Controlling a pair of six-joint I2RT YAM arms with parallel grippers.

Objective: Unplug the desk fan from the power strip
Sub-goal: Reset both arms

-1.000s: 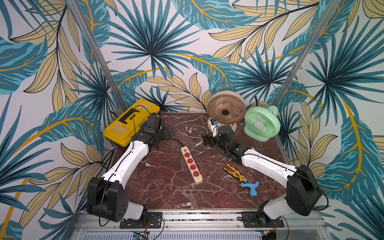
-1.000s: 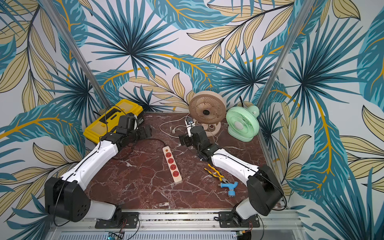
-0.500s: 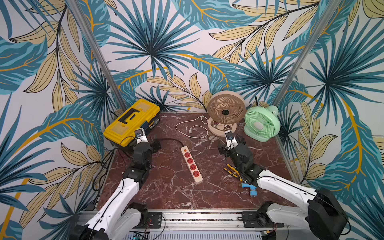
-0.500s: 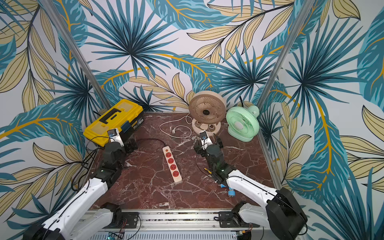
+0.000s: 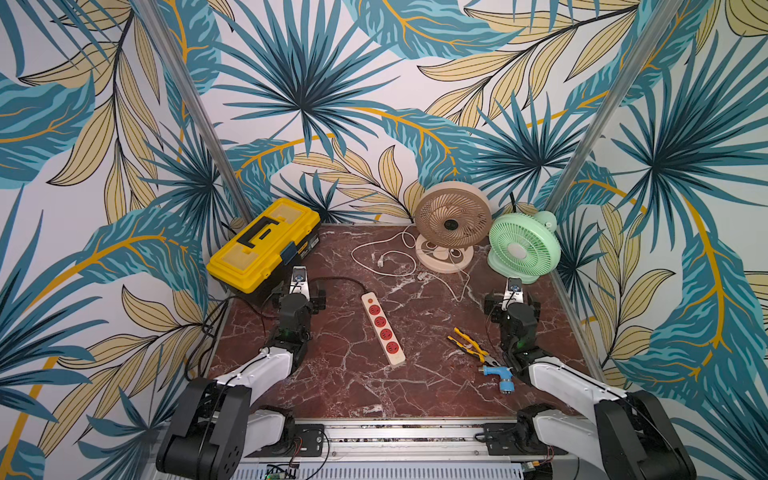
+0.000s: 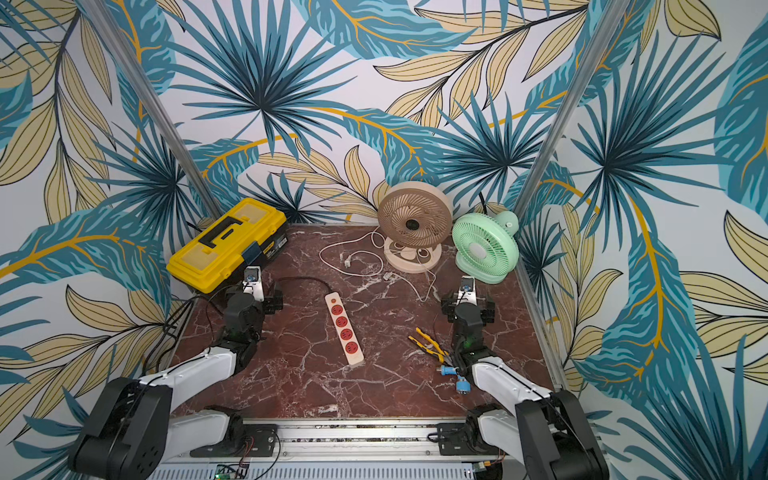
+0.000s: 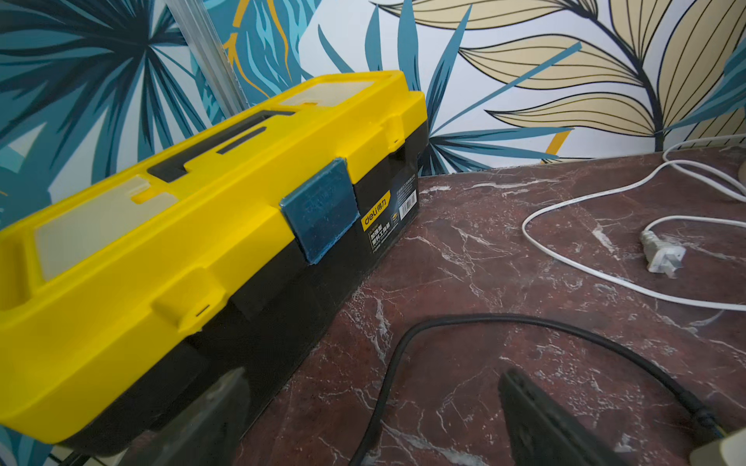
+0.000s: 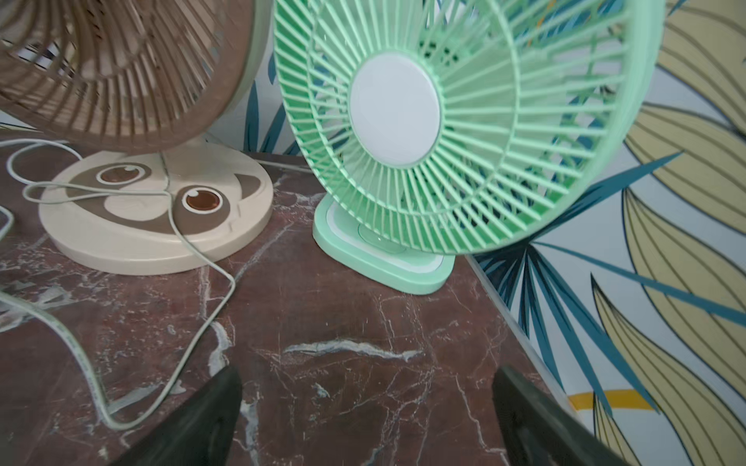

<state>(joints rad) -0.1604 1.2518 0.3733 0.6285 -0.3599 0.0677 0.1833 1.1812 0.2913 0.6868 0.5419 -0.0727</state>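
Dark red marble tabletop point(image 5: 353, 386) veined in white, boxed in on three sides by wallpaper of teal and tan palm leaves. Near mid-table, between the two arms: long cream-white power strip point(image 5: 382, 328) with four round red sockets in a row. Lying flat, seen in both top views, orange-button end toward the back wall. From that end, thin black cord point(image 5: 332, 280) arcing toward the left side and passing below the left gripper point(image 5: 298, 296). Jaws there spread wide, holding nothing, poised just in front of a yellow-lidded black plastic toolbox point(image 5: 262, 245) in the back left corner.

Near the right edge, right gripper point(image 5: 513, 305) likewise spread wide and empty, facing a mint-green round desk fan point(image 5: 523, 245). Just beside that one, a beige-and-brown round desk fan point(image 5: 453, 216) on a disc base, both upright by the back wall.

Thin white cord point(image 5: 374, 266) looped loosely over the marble in front of the beige fan, one strand crossing its base in the right wrist view. Small white plug point(image 7: 662, 258) lying loose on the marble, well apart from the strip.

Near the right arm, yellow-handled pliers point(image 5: 467, 345) and, just beside them, a small blue T-shaped tool point(image 5: 500, 376).
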